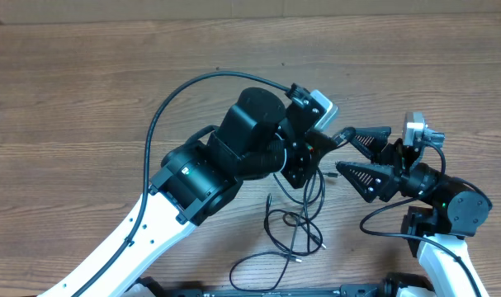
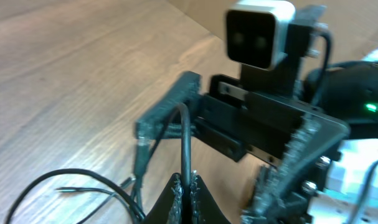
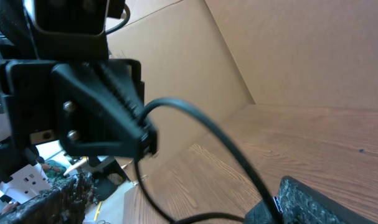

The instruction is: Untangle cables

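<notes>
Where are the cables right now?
Overhead view: the cables lie low centre on the table, below both grippers; one strand runs up into the shut left gripper, beside the open right gripper.

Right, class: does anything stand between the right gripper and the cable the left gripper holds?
Nothing visible does. The open right gripper faces the cable pinched in the left gripper, and that cable runs across the right gripper's open gap.

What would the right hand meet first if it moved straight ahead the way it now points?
Probably the cable pinched in the left hand, then that hand itself; depth is unclear.
</notes>
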